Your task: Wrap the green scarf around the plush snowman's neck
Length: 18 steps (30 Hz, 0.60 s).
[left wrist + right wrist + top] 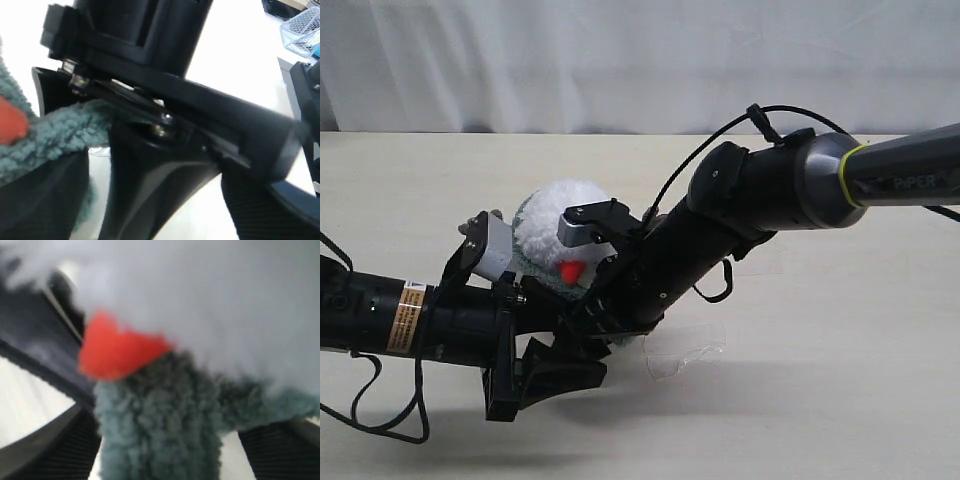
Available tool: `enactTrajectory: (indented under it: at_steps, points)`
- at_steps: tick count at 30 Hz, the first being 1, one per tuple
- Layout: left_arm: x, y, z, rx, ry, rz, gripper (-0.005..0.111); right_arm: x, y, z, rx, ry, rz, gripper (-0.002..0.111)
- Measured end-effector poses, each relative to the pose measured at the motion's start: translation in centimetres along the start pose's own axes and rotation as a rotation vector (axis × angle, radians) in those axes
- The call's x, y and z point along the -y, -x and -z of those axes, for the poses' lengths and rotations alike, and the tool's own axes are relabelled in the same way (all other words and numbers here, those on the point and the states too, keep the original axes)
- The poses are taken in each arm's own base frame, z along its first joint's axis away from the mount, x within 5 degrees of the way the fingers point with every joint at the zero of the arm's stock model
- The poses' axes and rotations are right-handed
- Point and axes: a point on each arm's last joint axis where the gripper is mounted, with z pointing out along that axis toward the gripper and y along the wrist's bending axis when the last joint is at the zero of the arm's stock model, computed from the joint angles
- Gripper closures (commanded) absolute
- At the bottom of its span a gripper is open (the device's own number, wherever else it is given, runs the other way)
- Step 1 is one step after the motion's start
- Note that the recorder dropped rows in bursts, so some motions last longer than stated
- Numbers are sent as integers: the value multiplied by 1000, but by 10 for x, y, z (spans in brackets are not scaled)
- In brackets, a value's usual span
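Observation:
The plush snowman (563, 212) stands mid-table, white and fluffy, with its orange nose (570, 270) facing the camera. The green scarf (532, 268) lies around its neck, mostly hidden by both arms. In the right wrist view the scarf (160, 425) hangs under the nose (115, 350) and between the spread fingers of my right gripper (165, 457), which is open around it. My left gripper (155, 215) is open too, its fingers (40, 200) standing either side of the right arm's black gripper body, with the scarf (55, 135) just beyond. Both grippers (555, 360) meet below the snowman.
A clear plastic piece (685, 350) lies on the table just right of the grippers. A white curtain (620, 60) closes the back. A wire basket (302, 30) shows far off in the left wrist view. A black cable (380, 425) loops at the left front.

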Motion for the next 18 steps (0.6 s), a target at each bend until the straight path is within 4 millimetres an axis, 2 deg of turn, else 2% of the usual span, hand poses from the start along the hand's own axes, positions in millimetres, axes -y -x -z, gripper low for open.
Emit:
enactTrajectory:
  at_steps: [2, 5, 10, 13, 15, 18]
  points:
    - [-1, -1, 0, -11, 11, 5, 38, 0, 0, 0, 3, -3, 0, 38]
    - [0, -1, -1, -13, 9, 26, 38, 1, 1, 0, 9, -7, 1, 46]
    - [4, -1, -5, -23, -6, 0, 38, -1, 1, -1, 9, -9, 8, 75]
    - [-2, -6, -5, -85, 55, -7, 38, 0, 1, -1, 5, -25, 28, 89]
    - [-7, -12, -4, -148, 112, -8, 38, 2, 0, -1, -4, -47, 45, 103]
    - [-6, -14, -4, -174, 100, -17, 38, 5, -2, -1, -30, -79, 46, 104]
